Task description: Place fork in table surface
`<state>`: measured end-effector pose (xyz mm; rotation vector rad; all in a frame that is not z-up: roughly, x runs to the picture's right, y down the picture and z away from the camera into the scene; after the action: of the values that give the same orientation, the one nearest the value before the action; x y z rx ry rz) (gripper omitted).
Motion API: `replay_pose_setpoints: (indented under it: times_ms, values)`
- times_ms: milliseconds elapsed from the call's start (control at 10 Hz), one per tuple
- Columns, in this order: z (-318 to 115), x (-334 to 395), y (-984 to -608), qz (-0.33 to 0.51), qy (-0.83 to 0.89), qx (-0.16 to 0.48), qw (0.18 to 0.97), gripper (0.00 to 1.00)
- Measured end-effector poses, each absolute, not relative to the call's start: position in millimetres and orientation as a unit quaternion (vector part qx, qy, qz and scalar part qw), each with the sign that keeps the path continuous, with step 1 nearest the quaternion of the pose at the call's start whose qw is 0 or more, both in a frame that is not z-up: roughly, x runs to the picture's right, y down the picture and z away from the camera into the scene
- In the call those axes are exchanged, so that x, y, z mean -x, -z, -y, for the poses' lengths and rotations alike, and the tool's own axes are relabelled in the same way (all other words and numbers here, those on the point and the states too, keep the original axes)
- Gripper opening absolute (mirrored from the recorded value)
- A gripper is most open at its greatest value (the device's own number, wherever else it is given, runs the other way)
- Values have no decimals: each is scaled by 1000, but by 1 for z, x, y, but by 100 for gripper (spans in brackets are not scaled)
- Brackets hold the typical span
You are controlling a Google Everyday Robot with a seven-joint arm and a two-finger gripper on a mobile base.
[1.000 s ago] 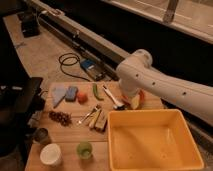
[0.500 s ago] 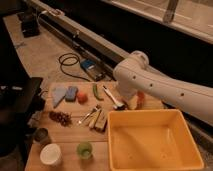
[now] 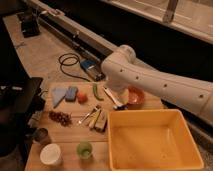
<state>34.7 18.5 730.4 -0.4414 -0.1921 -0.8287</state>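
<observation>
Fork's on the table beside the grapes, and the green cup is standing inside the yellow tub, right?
Not quite. The camera view shows the green cup on the table outside the yellow tub. The fork does lie beside the grapes. The hand is up by the orange bowl.

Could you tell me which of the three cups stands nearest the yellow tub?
The green cup, just left of the tub; the white cup and dark cup stand farther left. The gripper hangs by the orange bowl.

The table surface (image 3: 68, 136) holds fork (image 3: 88, 116), grapes (image 3: 60, 118), yellow tub (image 3: 152, 146).
</observation>
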Motion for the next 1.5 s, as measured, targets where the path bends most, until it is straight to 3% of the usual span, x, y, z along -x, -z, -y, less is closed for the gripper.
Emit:
replay_pose_setpoints:
  times_ms: [500,900,1500]
  values:
    - [-5,57,-786,155,451,215,852,80]
    - [-8,90,-830,192,460,218,839,80]
    - [-10,86,-833,188,452,220,844,80]
